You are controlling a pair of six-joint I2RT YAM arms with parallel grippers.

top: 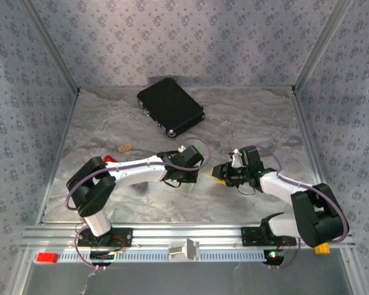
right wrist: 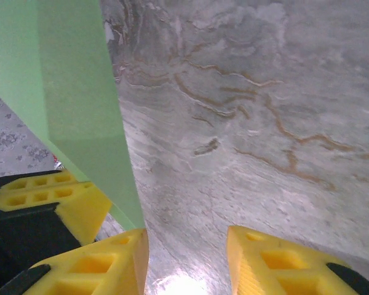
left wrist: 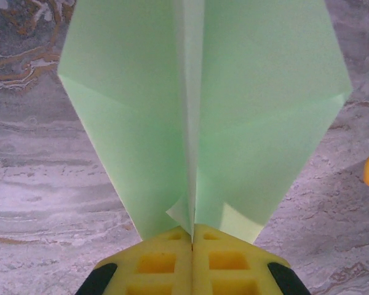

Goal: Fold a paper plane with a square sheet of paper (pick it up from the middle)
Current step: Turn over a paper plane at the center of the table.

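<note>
We've got the left gripper fully closed on the paper plane, yellow pads pinched together on the narrow end of its centre crease, green flaps spreading away from the pads over the marble table. Right gripper is partly open, clear gap between its fingers, nothing in it; the plane's edge runs down to one fingertip, contact unclear. Overhead we see both grippers close together mid-table, black case well behind them
</note>
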